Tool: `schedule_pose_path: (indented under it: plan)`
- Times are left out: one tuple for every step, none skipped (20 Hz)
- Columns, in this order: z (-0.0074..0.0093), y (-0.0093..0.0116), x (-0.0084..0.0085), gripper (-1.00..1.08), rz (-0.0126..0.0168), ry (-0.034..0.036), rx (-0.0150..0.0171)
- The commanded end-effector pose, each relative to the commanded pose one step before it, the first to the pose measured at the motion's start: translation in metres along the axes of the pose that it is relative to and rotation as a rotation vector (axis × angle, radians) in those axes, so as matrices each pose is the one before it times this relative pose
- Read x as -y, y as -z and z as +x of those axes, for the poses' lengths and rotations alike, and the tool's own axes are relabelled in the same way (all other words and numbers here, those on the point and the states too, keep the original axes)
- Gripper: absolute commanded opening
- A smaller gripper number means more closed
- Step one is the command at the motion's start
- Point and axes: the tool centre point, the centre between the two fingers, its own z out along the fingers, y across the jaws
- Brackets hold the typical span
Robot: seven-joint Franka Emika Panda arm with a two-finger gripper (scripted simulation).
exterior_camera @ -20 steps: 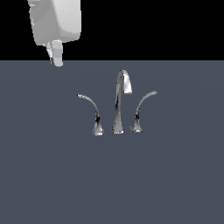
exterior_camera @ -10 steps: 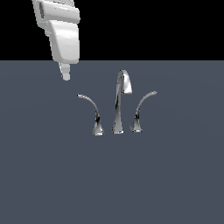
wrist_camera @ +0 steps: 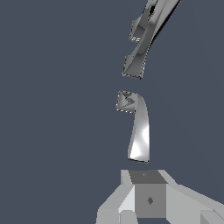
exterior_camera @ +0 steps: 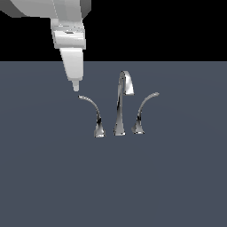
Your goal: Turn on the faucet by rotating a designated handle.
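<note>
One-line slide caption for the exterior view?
Gripper poised just above the tip of the handle, beside the chrome faucet's spout and mirrored lever.

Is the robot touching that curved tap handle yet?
No: in the exterior view the gripper hangs just above the free tip of the handle, with a small gap between.

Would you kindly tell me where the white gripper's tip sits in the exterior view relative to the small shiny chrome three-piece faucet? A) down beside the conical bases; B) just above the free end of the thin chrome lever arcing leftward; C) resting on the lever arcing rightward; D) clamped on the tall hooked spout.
B: the gripper tip hangs just above the free end of the leftward-arcing handle of the faucet, apart from the spout.
</note>
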Motion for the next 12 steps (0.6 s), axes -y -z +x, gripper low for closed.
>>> schedule_pose_path:
  plan:
    - [0.00693,-0.00931,0.00950,-1.00,0.00137,-0.04765,-0.00422]
    - [0.00248,-0.00331,0.00338,-1.00,0.00025,-0.01693,-0.00133]
    - [0.00238,-0.00313,0.00323,-1.00,0.00024,-0.01614,-0.00125]
    - [0.00227,-0.00295,0.00307,-1.00,0.00024,-0.01535,-0.00117]
    - [0.00215,-0.00277,0.00291,-1.00,0.00023,-0.01451,-0.00109]
    - [0.00201,-0.00258,0.00272,-1.00,0.00022,-0.01356,-0.00101]
    - [0.00187,-0.00237,0.00252,-1.00,0.00020,-0.01257,-0.00092]
    - [0.00171,-0.00215,0.00231,-1.00,0.00019,-0.01148,-0.00082]
    - [0.00156,-0.00192,0.00209,-1.00,0.00018,-0.01038,-0.00071]
    - [0.00138,-0.00168,0.00186,-1.00,0.00017,-0.00919,-0.00059]
    - [0.00122,-0.00144,0.00163,-1.00,0.00016,-0.00804,-0.00046]
    - [0.00104,-0.00119,0.00139,-1.00,0.00014,-0.00683,-0.00033]
